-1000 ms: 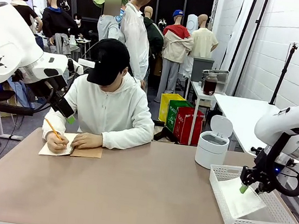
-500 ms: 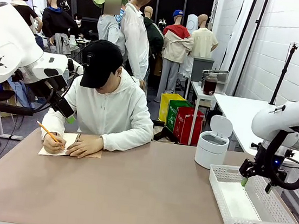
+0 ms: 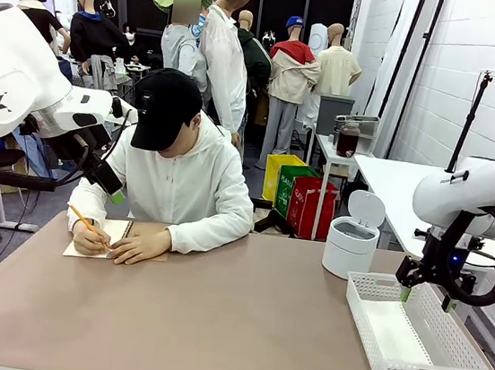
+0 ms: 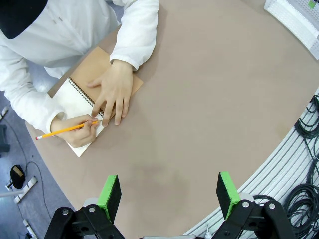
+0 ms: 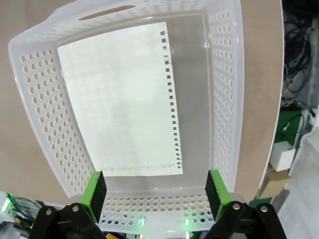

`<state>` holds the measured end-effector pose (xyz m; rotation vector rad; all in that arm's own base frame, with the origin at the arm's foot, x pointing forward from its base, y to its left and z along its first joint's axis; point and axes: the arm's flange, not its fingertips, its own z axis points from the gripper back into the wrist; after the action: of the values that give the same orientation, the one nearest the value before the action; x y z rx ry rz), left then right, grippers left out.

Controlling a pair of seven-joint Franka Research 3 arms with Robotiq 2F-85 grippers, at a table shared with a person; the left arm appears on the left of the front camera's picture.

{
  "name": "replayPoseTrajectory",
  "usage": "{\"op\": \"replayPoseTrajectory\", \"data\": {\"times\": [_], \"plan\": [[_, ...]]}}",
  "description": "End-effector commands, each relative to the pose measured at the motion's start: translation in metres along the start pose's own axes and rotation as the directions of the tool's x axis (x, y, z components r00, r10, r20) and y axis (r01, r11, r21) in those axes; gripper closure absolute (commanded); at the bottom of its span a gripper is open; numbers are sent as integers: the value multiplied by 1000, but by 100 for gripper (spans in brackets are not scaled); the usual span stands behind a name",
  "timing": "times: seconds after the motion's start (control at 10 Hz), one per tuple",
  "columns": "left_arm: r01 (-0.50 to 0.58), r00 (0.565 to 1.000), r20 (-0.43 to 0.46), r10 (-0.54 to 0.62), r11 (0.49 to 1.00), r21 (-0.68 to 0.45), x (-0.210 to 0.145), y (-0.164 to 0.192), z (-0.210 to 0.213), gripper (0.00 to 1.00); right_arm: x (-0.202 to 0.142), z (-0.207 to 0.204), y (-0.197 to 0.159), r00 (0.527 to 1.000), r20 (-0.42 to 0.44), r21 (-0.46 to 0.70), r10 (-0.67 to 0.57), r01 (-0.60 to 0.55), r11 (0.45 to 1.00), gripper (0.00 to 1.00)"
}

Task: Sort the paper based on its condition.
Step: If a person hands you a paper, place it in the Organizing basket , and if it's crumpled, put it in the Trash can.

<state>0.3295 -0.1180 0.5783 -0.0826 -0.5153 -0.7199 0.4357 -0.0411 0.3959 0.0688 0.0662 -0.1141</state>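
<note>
Right gripper (image 5: 155,191), spread and empty, hovers over the basket (image 5: 225,74) at four o'clock where the paper (image 5: 119,99) lies flat, so this sheet seems sorted; next it probably must fetch another sheet from the person (image 3: 176,176) at ten o'clock.

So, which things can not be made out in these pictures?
Writing in the notebook: left wrist view, the person's hand covers it; front view, too small.
Text on the paper in the basket: right wrist view, too small.
Inside of the white bin: front view, its wall hides it.
</note>
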Motion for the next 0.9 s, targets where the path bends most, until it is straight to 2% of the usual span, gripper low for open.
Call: {"op": "replayPoseTrajectory", "data": {"times": [0.0,0.8], "plan": [[6,1000,6,-6,1000,-18,0,0,1,0,0,-4,-2,1000,-9,15,9,-9,1000,0],[6,1000,6,-6,1000,-18,0,0,1,0,0,-4,-2,1000,-9,15,9,-9,1000,0]]}}
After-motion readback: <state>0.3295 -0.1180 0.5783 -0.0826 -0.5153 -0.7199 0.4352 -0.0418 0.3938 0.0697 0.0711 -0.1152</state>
